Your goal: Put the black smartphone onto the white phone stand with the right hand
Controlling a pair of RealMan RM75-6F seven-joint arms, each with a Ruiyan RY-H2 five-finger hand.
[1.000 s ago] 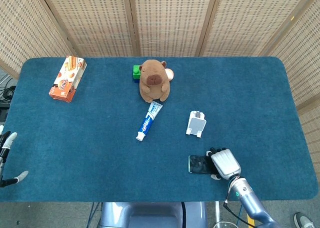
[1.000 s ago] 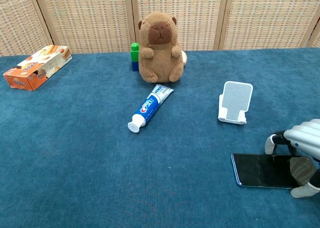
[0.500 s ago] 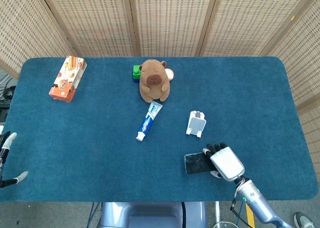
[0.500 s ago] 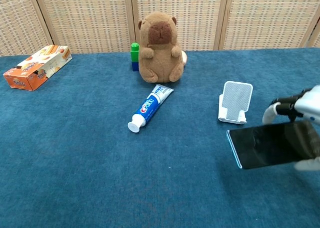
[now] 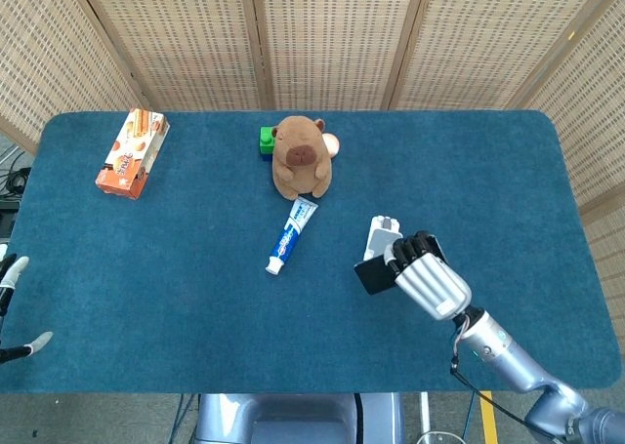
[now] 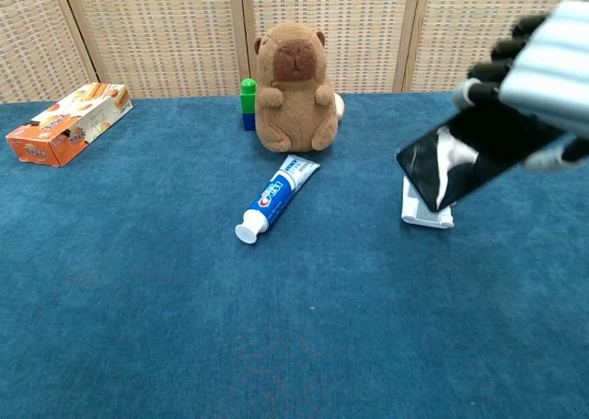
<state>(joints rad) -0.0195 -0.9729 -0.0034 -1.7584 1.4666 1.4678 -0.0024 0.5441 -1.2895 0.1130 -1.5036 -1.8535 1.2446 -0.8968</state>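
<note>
Holding smartphone | right hand | above stand

**Right hand up with phone, left hand idle at table edge**

Right hand raised above the table, back of hand facing up in head view, fingers curled over the top edge of the black smartphone, thumb below; phone held tilted. Right forearm runs back toward the lower right corner in head view. Left hand only partly visible at the far left edge in head view, pale fingertips apart, holding nothing; not seen in chest view.
</note>
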